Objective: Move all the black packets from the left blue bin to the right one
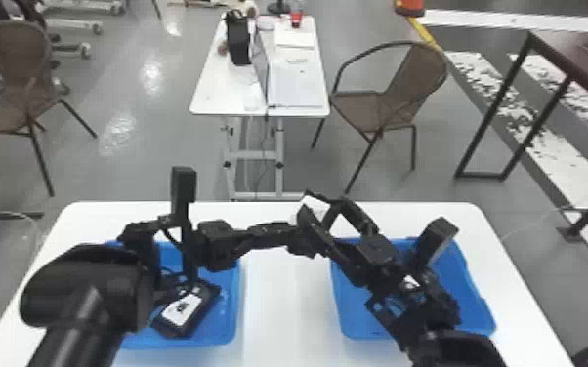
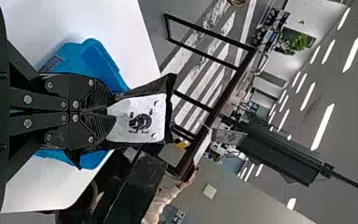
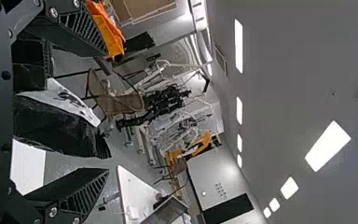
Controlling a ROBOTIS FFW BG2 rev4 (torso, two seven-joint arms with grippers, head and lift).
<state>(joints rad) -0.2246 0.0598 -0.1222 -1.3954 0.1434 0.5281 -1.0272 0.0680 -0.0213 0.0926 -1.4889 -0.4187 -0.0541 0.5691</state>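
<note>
Left hand (image 1: 302,240) grips a black packet (image 1: 313,207) with a white panel, its fingers closed on one end, above the white bench (image 1: 285,317). Read as a clock face centred on the bench, with twelve at its far edge, the packet hangs near twelve. The right hand (image 1: 325,210), fingers spread, meets it there, the packet lying in the gap between them and apart from both.

At nine o'clock, the left blue bin (image 1: 232,327) contains a second packet (image 1: 183,312); the left arm hangs over the bin and hides part of it. At three o'clock, the right arm crosses above the right blue bin (image 1: 478,297), blocking much of the opening.

Beyond the bench, a white table (image 1: 215,92) bearing a black bag (image 1: 238,41) stands at twelve, a brown chair (image 1: 412,75) at one, a dark metal frame (image 1: 491,114) at two and another chair (image 1: 19,58) at ten.
</note>
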